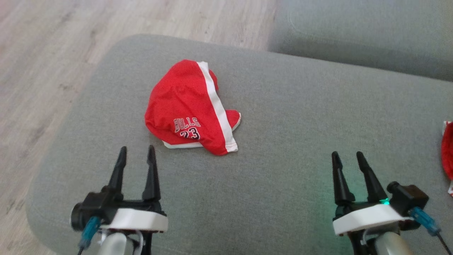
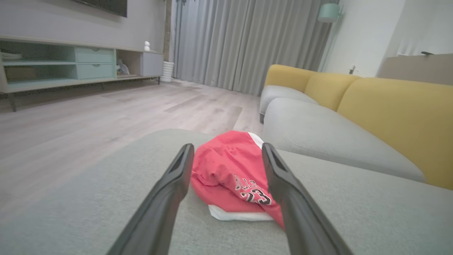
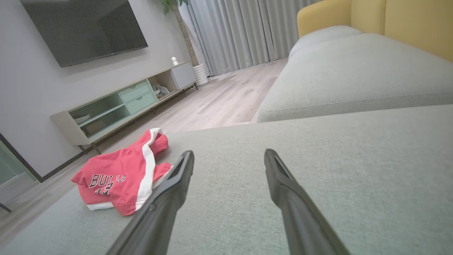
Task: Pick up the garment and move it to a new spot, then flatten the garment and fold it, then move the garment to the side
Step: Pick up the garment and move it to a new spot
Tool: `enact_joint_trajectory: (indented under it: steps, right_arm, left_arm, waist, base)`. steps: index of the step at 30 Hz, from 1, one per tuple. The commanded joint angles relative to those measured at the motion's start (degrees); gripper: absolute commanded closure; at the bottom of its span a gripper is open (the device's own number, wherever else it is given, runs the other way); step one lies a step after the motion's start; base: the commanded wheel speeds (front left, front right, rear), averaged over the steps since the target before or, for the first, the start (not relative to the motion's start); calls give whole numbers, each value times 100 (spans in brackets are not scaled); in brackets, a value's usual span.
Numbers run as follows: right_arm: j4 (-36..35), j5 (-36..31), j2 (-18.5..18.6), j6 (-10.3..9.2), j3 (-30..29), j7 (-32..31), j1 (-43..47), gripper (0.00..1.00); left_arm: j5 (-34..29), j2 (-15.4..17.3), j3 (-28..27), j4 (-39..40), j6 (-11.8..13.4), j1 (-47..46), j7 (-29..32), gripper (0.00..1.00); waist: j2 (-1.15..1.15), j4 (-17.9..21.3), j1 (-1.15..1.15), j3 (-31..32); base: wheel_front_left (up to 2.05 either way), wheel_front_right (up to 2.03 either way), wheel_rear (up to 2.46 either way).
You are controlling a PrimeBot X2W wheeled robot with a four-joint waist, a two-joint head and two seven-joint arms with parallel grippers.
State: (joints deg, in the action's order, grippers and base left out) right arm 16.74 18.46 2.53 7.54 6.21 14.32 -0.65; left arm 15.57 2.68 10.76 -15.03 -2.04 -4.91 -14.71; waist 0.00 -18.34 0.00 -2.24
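A: Where did we find the garment (image 1: pixel 187 108)?
B: It lay crumpled on the grey cushion (image 1: pixel 290 148), toward the side next to the wooden floor (image 1: pixel 42 63). It was a red pair of shorts with a white stripe, and the number 23 faced us.
A: And our grippers?
B: Our left gripper (image 1: pixel 137 149) hovered just before the garment's near hem, fingers parted, holding nothing. Our right gripper (image 1: pixel 347 154) was well apart to the right, also parted and empty.
A: Which step were we at?
B: We judged it was the first one, since the pick-up was not yet done.
A: What did the next move need?
B: We thought the left gripper should go forward and down, so that its fingers would close on a raised fold and not on the cushion itself.
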Motion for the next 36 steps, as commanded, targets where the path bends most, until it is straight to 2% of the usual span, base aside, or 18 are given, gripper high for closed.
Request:
enact_joint_trajectory:
  steps: [1, 5, 10, 15, 26, 27, 28, 36]
  right_arm:
    - [-198, -49, 35, -5, 38, 68, -261, 0]
    - [-233, -15, 35, -5, -111, 68, -329, 0]
    - [-266, -98, 35, -5, -267, 68, -508, 0]
    - [-292, -127, 35, -5, -293, 68, -684, 0]
    - [-286, -89, 35, -5, -232, 68, -835, 0]
    - [-281, -84, 35, -5, -231, 68, -834, 0]
    - [-273, -80, 35, -5, -229, 68, -832, 0]
    - [-190, -29, 35, -5, -208, 68, -805, 0]
  left_arm:
    - [-23, 20, -78, 64, -80, -488, -29, 0]
    - [-45, 23, 157, -307, -229, -983, 58, 0]
    - [-178, 115, 841, -1019, -472, -1830, 838, 0]
    - [-64, 205, 1410, -1590, -535, -2374, 1570, 0]
    - [172, 250, 1621, -2519, -525, -2830, 2321, 0]
    - [186, 245, 1634, -2554, -526, -2834, 2327, 78]
    - [201, 239, 1646, -2574, -527, -2835, 2317, 100]
    - [196, 298, 1725, -2203, -532, -2841, 1619, 100]
  waist:
    - [0, 112, 0, -197]
    - [0, 230, 0, -475]
    - [0, 449, 0, -875]
    - [0, 660, 0, -1147]
    - [0, 1018, 0, -1351]
    - [0, 1036, 0, -1339]
    - [0, 1054, 0, -1320]
    - [0, 1194, 0, -960]
  base:
    - [0, 0, 0]
    - [0, 0, 0]
    - [0, 0, 0]
    - [0, 0, 0]
    - [0, 0, 0]
    - [0, 0, 0]
    - [0, 0, 0]
    - [0, 0, 0]
